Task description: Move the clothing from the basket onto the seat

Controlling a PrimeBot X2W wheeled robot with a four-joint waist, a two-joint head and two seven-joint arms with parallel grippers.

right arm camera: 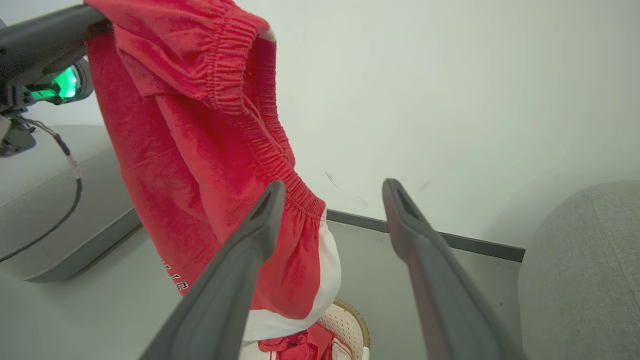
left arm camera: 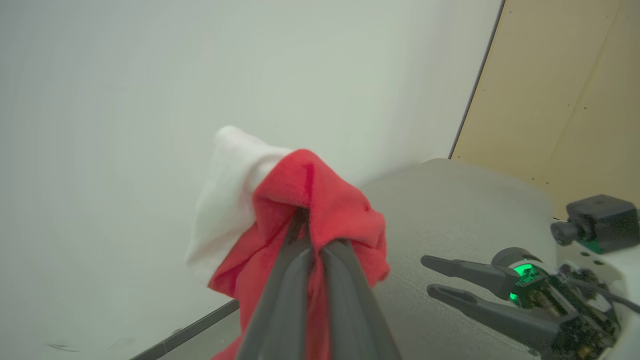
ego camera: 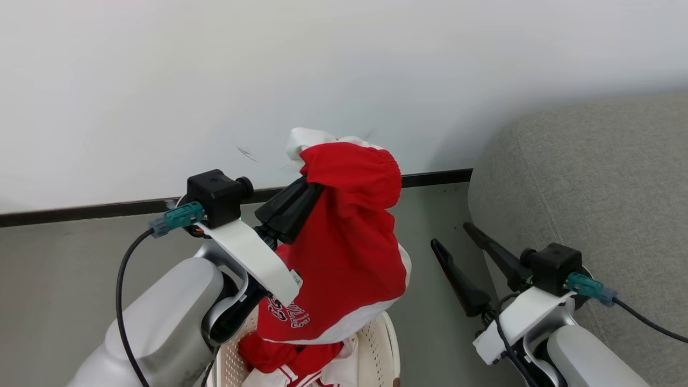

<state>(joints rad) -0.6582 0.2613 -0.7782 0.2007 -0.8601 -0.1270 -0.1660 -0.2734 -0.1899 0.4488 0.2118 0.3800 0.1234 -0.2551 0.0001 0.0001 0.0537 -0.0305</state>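
Step in hand: lifting 1 garment clear. The left gripper (left arm camera: 304, 225), fingers pressed together, pinches the red shorts (ego camera: 344, 242) near the waistband, hanging above the basket (ego camera: 391, 333). A 2nd garment (ego camera: 285, 357) lies inside. The right gripper (ego camera: 450, 234) is spread and empty. The next move calls for a handover to the right gripper. White lettering on the shorts is unreadable.

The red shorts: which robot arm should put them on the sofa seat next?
Right, I think. The left gripper is shut on the red shorts, holding them up over the basket, so it needs to hand them to the right gripper. The right gripper is open and empty, beside the seat.
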